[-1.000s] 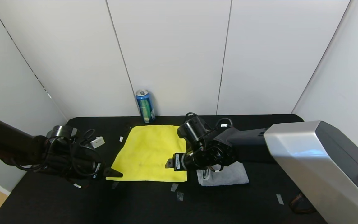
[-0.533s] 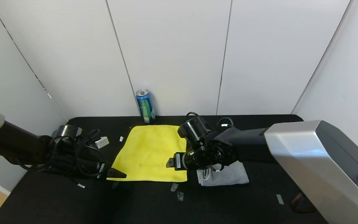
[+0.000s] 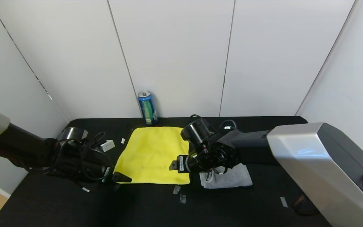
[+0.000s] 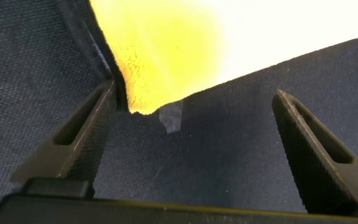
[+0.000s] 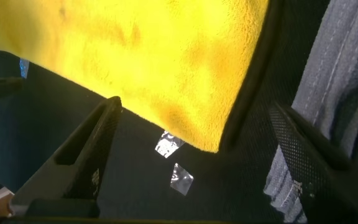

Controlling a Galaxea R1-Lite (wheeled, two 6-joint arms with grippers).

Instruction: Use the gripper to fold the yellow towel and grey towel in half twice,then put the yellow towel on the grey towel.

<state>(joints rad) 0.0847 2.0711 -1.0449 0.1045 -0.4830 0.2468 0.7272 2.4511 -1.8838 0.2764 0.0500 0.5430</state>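
Low in the left half of the head view, the left gripper [image 3: 122,177] sits with its fingers spread wide at the near left corner of the yellow towel [image 3: 152,154]; its wrist view shows that corner [image 4: 143,107] just inside one fingertip [image 4: 101,102], with bare black cloth between the jaws. Near the frame's centre the right gripper [image 3: 172,166] is likewise spread, hanging over the towel's near right corner [image 5: 211,142], holding nothing.

Both arms appear to be lining up on the two near corners for a first fold. To do it well, I judge each claw should drop until one finger slides under the edge, pinch only the single layer of yellow cloth, then lift and carry both corners together toward the far edge so the fold lands square.

Spread flat, the yellow towel fills the middle of the black table [image 3: 232,208]. Just beside its right edge, below the right wrist, lies the grey towel [image 3: 233,179], already folded small; the right claw's far finger is close to it and could snag it. Scraps of tape [image 3: 176,189] dot the table near the towel's front edge, one right at the left corner [image 4: 171,116]. A blue can [image 3: 147,107] stands upright at the wall behind the towel, close enough to be nudged when the corners arrive.
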